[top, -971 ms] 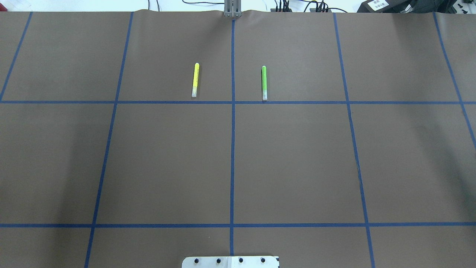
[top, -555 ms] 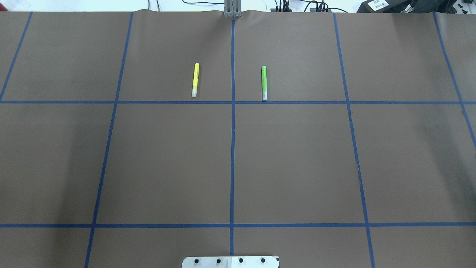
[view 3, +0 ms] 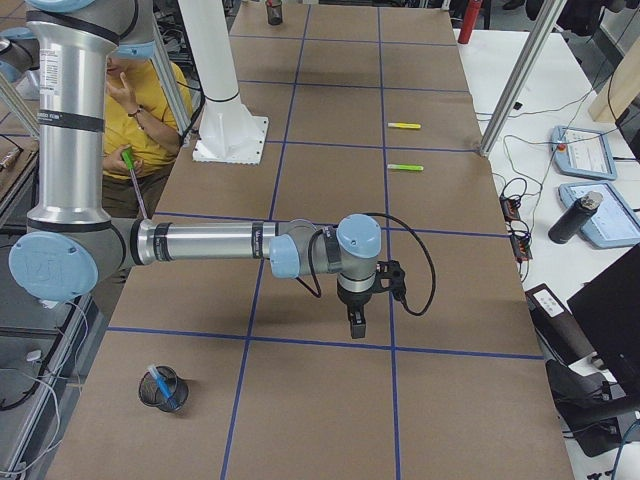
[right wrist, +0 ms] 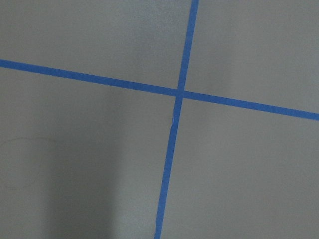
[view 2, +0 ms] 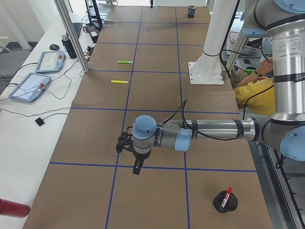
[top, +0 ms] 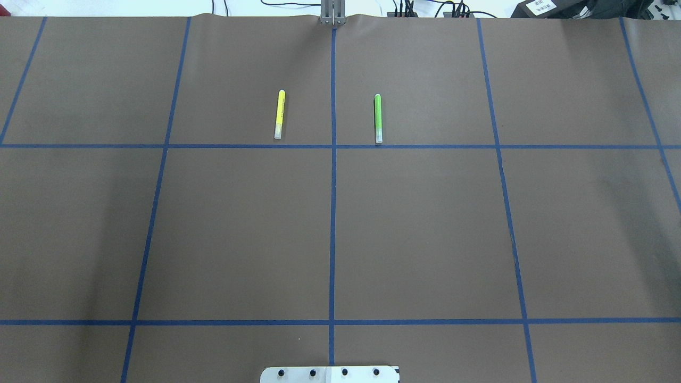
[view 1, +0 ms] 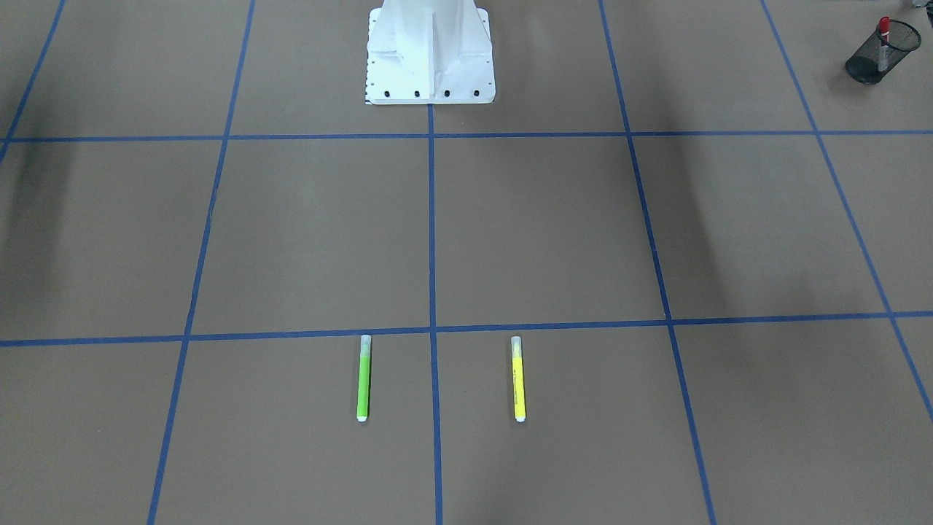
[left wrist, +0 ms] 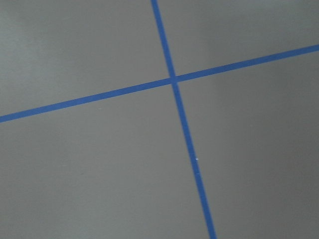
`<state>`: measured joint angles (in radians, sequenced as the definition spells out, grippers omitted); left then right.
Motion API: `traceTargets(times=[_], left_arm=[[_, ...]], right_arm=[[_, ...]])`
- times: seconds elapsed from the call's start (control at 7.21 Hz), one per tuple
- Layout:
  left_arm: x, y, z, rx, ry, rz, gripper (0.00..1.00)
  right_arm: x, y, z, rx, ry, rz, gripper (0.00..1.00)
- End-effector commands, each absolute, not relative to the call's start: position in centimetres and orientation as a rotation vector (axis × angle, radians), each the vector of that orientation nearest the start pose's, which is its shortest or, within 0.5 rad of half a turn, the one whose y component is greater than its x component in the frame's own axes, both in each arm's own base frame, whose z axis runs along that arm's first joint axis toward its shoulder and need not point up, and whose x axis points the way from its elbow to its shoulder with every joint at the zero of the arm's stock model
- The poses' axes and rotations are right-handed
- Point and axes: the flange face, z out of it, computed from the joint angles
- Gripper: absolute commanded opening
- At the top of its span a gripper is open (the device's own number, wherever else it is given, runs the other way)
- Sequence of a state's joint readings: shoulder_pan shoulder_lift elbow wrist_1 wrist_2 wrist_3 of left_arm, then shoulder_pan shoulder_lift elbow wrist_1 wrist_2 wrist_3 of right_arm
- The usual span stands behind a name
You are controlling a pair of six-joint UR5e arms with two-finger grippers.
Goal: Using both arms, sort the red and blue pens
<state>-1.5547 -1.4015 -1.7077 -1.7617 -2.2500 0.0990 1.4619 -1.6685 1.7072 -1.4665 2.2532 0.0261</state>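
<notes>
The red pen stands in a black mesh cup at the table's end on my left, and the red pen shows again in the front-facing view. The blue pen stands in another mesh cup at the end on my right. My left gripper hangs over a blue tape line, pointing down, some way from the red pen's cup. My right gripper hangs likewise over the mat. I cannot tell whether either is open or shut. Both wrist views show only brown mat and crossing tape.
A yellow marker and a lime green marker lie side by side at the far middle of the mat. The white pedestal base stands at the near edge. A person in yellow sits behind the robot.
</notes>
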Motion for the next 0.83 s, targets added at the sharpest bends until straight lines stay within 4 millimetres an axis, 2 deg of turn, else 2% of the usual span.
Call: traceTargets(times=[0.0, 0.14, 0.28, 0.55, 0.69], left_arm=[[-6.3, -43.2, 65.5, 0.184, 0.664, 0.166, 1.0], [-6.4, -43.0, 66.0, 0.178, 0.664, 0.167, 1.0], [-6.4, -43.1, 67.2, 0.156, 0.665, 0.159, 1.0], [-6.4, -43.4, 66.7, 0.17, 0.663, 0.167, 1.0], [-6.4, -43.3, 66.7, 0.173, 0.664, 0.168, 1.0]], right_arm=[[2.0, -46.4, 63.9, 0.079, -0.689, -0.124, 1.0], [2.0, -46.2, 64.7, 0.064, -0.688, -0.119, 1.0], [2.0, -46.1, 64.8, 0.063, -0.69, -0.118, 1.0], [2.1, -45.7, 65.8, 0.045, -0.687, -0.112, 1.0], [2.1, -45.6, 65.8, 0.069, -0.689, -0.128, 1.0]])
